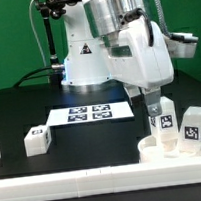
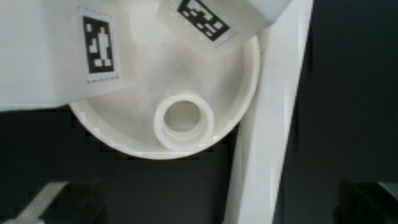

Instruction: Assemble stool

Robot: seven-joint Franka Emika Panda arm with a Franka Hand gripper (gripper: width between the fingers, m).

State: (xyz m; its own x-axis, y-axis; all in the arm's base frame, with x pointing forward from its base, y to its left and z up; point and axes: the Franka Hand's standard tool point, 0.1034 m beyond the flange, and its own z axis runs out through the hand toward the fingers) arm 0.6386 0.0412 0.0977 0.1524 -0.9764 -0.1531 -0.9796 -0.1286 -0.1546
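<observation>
- The stool is partly built, with two legs set in the seat: its round seat disc (image 1: 176,144) lies flat on the black table (image 1: 19,112), against the long white rail (image 1: 97,179) at the table's edge.
- The gripper (image 1: 156,107) hangs just above the disc, its jaws spread wide and holding nothing.
- A leg block (image 1: 166,122) stands upright in the disc, right beside the jaws.
- A second leg block (image 1: 195,126) sits in the disc, just beyond the first, farther from the jaws.
- A third leg block (image 1: 35,139) sits well apart from the jaws, toward the exterior view's left.
- The marker board (image 1: 88,113) lies flat behind the jaws, near the arm's base.
- In the wrist view, the disc (image 2: 143,120) shows a round socket (image 2: 189,116) below the jaws, with a tagged block (image 2: 98,45) and the rail (image 2: 267,130) touching it.
</observation>
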